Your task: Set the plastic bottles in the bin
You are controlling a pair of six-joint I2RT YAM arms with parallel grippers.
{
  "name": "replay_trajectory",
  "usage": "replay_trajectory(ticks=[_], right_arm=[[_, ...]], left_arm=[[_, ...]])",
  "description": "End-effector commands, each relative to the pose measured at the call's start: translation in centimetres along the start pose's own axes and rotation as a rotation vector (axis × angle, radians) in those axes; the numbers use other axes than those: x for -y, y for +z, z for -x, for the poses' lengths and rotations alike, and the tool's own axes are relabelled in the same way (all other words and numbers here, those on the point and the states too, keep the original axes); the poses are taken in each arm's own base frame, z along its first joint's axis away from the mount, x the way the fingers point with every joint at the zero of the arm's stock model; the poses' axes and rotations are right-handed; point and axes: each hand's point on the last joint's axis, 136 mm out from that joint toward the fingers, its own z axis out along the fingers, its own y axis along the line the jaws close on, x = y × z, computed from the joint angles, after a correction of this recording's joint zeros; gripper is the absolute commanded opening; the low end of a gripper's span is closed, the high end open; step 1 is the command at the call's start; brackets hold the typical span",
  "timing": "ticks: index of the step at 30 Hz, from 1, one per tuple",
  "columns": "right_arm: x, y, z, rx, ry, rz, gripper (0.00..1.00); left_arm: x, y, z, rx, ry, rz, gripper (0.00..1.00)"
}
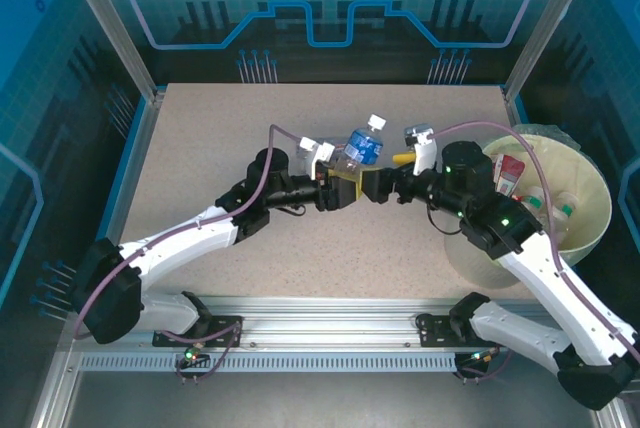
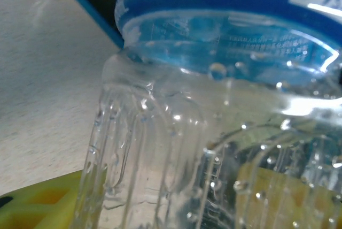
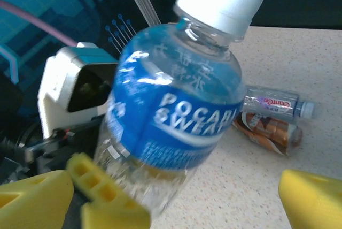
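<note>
At mid-desk the left end effector [image 1: 343,188] is clamped on the clear ribbed base of a tilted Pocari Sweat bottle [image 3: 176,116], which has a white cap and a blue label reading "POCARI SWEAT". The right end effector [image 3: 175,189] faces it, its fingers spread wide and gripping nothing. To the right stands the bin [image 1: 590,218] with bottles inside, one red-labelled [image 1: 510,174]. Beyond the held bottle, a "Ganten" bottle [image 3: 272,103] lies against a crushed orange-labelled bottle [image 3: 269,131] on the desk [image 3: 299,52].
</note>
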Motion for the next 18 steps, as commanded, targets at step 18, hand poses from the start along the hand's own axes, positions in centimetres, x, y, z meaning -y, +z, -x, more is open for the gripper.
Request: replay_trajectory(ticks=[18], right_arm=[[-3.2, 3.0, 3.0, 0.101, 0.109, 0.204, 0.84]], left_arm=[[3.0, 0.7, 0.3, -0.006, 0.021, -0.163, 0.43]])
